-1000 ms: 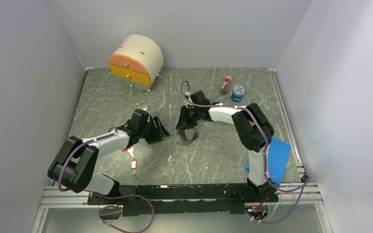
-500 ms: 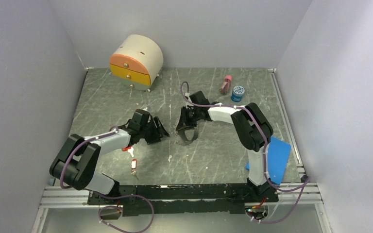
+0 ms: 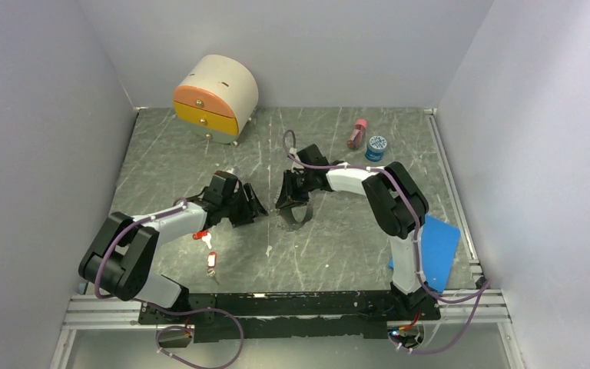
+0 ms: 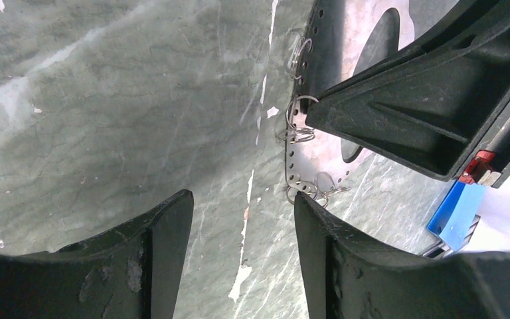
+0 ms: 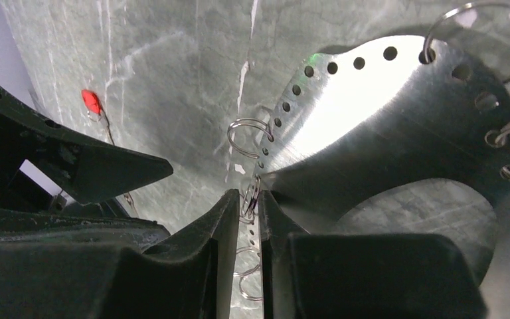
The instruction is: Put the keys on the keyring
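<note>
The keyring [image 3: 299, 217] is a hoop of shiny metal strip with punched holes and several small wire rings, lying flat mid-table. My right gripper [image 3: 285, 201] is closing at its edge; in the right wrist view the fingers [image 5: 229, 219] are closing around one small ring. My left gripper [image 3: 256, 209] is open and empty, just left of the hoop, fingertips pointing at it [image 4: 291, 156]. Two keys with red tags [image 3: 201, 235] [image 3: 212, 261] lie on the table nearer the front edge than the left gripper. One red tag shows in the right wrist view [image 5: 91, 101].
A round-topped drawer box [image 3: 215, 96] stands at the back left. A pink bottle [image 3: 357, 134] and a blue-lidded jar [image 3: 376, 146] stand at the back right. A blue flat pad [image 3: 439, 247] lies at the right edge. Walls enclose three sides.
My right gripper has shifted slightly left at the hoop's edge. The left gripper and the keys have barely moved.
</note>
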`<action>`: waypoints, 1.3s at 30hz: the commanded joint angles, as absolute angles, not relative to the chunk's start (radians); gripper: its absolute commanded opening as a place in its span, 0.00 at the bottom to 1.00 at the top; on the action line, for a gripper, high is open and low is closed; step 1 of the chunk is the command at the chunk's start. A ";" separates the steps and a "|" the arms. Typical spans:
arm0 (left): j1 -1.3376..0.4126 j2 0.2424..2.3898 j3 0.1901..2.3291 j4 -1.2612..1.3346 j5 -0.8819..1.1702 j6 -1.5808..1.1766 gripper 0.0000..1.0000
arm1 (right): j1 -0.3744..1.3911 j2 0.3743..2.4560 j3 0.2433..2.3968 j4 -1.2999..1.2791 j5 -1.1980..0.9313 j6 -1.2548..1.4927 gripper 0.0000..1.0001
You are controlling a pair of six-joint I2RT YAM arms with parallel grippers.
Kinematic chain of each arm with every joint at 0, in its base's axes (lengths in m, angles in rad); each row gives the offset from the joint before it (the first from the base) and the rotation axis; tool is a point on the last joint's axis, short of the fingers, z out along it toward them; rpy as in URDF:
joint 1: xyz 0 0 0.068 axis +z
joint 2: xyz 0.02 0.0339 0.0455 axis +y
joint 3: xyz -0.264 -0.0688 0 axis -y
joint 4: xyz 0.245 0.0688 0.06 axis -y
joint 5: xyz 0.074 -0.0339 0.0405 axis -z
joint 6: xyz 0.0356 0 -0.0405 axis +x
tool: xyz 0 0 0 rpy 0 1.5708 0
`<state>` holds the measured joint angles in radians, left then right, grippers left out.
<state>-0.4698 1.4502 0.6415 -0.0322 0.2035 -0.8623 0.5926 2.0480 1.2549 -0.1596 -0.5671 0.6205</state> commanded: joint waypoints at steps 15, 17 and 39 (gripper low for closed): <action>-0.464 1.278 0.784 -0.136 0.091 -0.642 0.63 | 0.603 1.950 1.420 -0.350 -0.470 0.326 0.00; -0.464 1.245 0.807 -0.150 0.066 -0.596 0.64 | 0.602 1.905 1.419 -0.353 -0.463 0.285 0.00; -0.464 1.005 0.871 0.039 0.333 -0.041 0.66 | 0.601 1.396 1.167 -0.109 -0.287 -0.060 0.00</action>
